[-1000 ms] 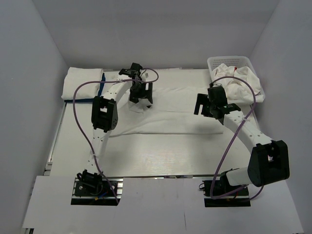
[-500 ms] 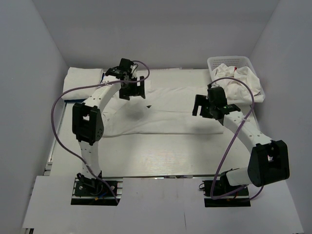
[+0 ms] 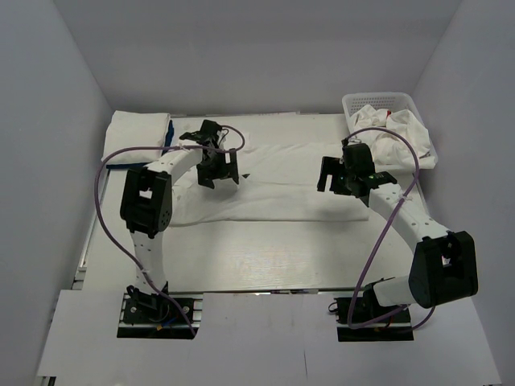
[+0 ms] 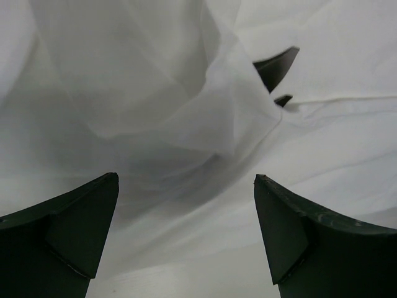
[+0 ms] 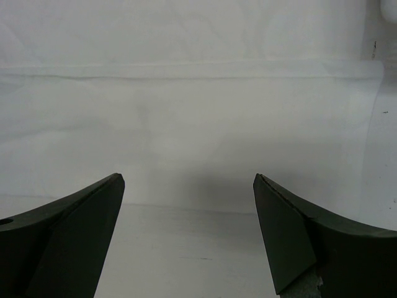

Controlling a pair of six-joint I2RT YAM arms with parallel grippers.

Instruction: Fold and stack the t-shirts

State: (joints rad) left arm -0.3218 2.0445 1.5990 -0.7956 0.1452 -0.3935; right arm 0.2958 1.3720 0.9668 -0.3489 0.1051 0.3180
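Observation:
A white t-shirt [image 3: 273, 189] lies spread flat across the middle of the table, partly folded. My left gripper [image 3: 217, 175] is open and empty just above its left part, where the cloth [image 4: 205, 93] is rumpled. My right gripper [image 3: 342, 181] is open and empty above the shirt's right edge [image 5: 198, 124]. A folded white shirt [image 3: 137, 137] lies at the far left with a bit of blue [image 3: 167, 143] at its edge. More white shirts [image 3: 394, 133], one with a trace of red, are heaped in the basket at the far right.
The white plastic mesh basket [image 3: 354, 103] stands at the back right corner. Purple cables loop off both arms. Grey walls close in on the left, right and back. The bare tabletop [image 3: 265, 257] runs along the near side.
My left gripper has moved from the shirt's far edge toward me over its left part. The right arm has stayed still.

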